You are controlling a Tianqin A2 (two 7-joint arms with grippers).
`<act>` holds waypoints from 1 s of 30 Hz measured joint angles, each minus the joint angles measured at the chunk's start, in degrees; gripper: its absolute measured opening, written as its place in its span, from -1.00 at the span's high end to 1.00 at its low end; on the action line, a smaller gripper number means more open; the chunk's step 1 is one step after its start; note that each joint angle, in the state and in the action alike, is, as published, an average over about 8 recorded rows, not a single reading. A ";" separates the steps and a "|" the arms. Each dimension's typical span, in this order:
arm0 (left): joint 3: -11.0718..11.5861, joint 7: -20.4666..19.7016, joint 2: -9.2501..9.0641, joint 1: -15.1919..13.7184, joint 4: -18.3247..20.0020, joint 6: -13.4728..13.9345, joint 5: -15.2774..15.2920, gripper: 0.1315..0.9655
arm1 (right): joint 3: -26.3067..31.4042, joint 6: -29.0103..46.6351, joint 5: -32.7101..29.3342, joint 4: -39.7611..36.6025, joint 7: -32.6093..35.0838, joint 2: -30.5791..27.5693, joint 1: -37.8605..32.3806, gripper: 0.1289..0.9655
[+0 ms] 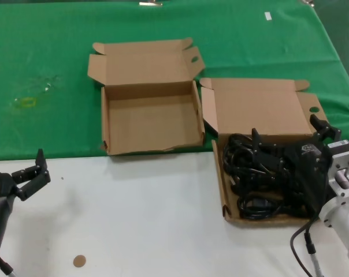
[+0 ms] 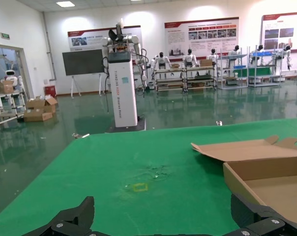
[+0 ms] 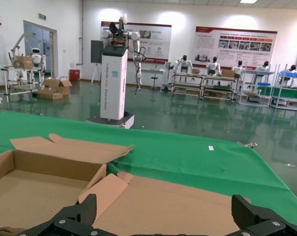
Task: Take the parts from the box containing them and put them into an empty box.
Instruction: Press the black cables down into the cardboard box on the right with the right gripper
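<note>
the parts fill the right box. the right gripper hovers over them, spread wide, holding nothing. the left gripper idles open, empty.

Left gripper: matte black, angular fingers on linked black bars, joined to a dark grey cylindrical forearm. Fingertips chunky, faceted, with small silver screw heads along the upper edges. Right gripper: black housing bearing a small pale printed mark, mounted on a bright silver metal wrist block and a pale grey cylindrical arm segment. Black cable looped beside that segment. Right fingertips black, bevelled, likewise studded with silver screws.
</note>
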State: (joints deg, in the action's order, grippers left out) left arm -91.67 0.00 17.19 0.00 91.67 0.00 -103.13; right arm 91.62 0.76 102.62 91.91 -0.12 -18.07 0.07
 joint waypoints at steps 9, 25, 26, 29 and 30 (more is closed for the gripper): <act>0.00 -0.02 0.00 0.00 0.00 0.00 0.00 -1.00 | 0.00 0.00 0.00 0.00 0.00 0.00 0.00 -1.00; 0.00 -0.01 0.00 0.00 0.00 0.00 0.00 -0.99 | 0.00 0.00 0.00 0.00 0.00 0.00 0.00 -1.00; 0.00 -0.01 0.00 0.00 0.00 0.00 0.00 -0.99 | 0.00 0.00 0.00 0.00 0.00 0.00 0.00 -1.00; 0.00 -0.01 0.00 0.00 0.00 0.00 0.00 -0.98 | 0.00 0.00 0.00 0.00 0.00 0.00 0.00 -1.00; 0.00 -0.01 0.00 0.00 0.00 0.00 0.00 -0.98 | 0.00 0.00 0.00 0.00 0.00 0.00 0.00 -1.00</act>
State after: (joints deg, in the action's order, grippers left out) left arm -91.67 -0.01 17.19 0.00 91.67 0.00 -103.13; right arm 91.62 0.76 102.62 91.91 -0.12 -18.07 0.07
